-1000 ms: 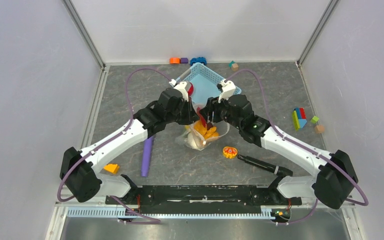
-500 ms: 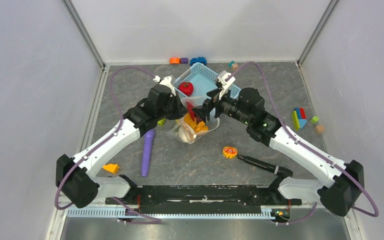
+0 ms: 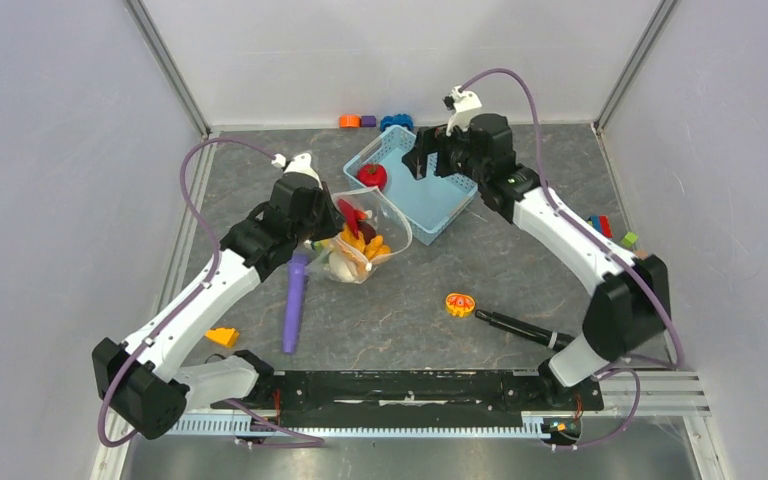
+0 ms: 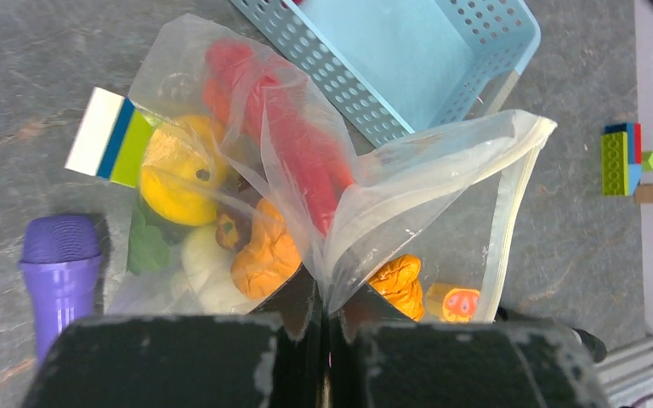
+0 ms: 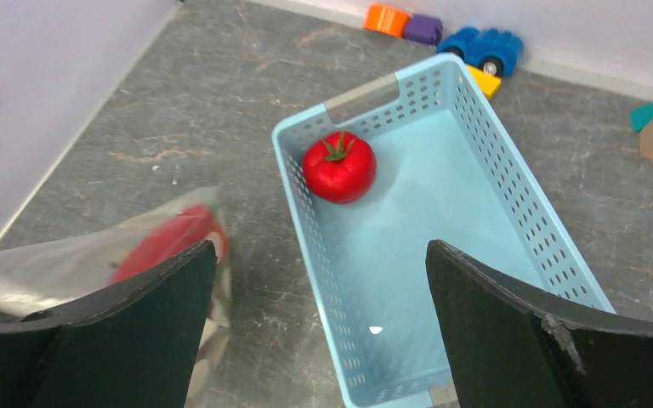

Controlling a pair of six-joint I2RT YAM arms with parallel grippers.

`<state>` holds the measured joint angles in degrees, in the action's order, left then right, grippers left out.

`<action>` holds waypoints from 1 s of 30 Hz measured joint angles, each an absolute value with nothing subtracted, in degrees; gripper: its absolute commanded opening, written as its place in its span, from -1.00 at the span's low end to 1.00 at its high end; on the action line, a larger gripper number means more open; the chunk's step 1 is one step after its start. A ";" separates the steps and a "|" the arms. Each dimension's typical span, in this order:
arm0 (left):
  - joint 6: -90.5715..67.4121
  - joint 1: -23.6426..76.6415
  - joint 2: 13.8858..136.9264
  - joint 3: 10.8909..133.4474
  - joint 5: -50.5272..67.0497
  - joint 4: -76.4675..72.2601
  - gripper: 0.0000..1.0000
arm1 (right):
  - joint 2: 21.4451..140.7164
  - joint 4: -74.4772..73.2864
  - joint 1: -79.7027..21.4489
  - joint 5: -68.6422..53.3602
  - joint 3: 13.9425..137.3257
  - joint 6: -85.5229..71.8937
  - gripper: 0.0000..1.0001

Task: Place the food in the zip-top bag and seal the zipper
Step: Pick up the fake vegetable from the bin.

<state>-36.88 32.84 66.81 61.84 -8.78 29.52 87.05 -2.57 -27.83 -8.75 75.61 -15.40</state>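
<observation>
The zip-top bag [image 3: 365,235] lies left of the blue basket, its mouth open toward the basket. It holds a red chili [image 4: 293,140], a yellow pepper [image 4: 174,174], an orange carrot [image 4: 259,255] and a white vegetable with green leaves. My left gripper [image 4: 327,293] is shut on the bag's edge near its mouth; the zipper strip [image 4: 506,221] hangs on the right. A red tomato [image 5: 338,167] sits in the basket's far left corner. My right gripper [image 5: 319,289] is open and empty above the basket, apart from the tomato.
The light-blue basket [image 3: 450,205] stands at the back centre. A purple stick [image 3: 294,305] lies left of the bag. A round orange toy [image 3: 459,303] and a black pen [image 3: 520,327] lie at the front right. Building blocks sit by the back wall [image 3: 372,121] and at the right [image 3: 600,237].
My right gripper let go of the bag, opened and swung back over the basket. My left gripper pulled the bag left, away from the basket, still holding it.
</observation>
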 measured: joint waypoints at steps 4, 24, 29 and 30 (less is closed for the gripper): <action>-37.23 31.75 64.93 61.80 -10.59 30.76 -0.96 | 95.22 -4.54 -27.59 -7.79 80.62 -16.25 0.96; -42.70 29.58 56.07 61.43 -19.38 32.91 -0.96 | 123.59 3.42 -27.66 -9.17 98.72 -24.40 0.96; -42.85 29.41 54.72 61.43 -20.80 32.93 -0.96 | 130.76 4.38 -28.10 -9.13 104.71 -25.45 0.96; -42.85 29.36 54.48 61.43 -20.95 32.93 -0.96 | 132.55 4.43 -28.14 -9.13 106.28 -25.71 0.96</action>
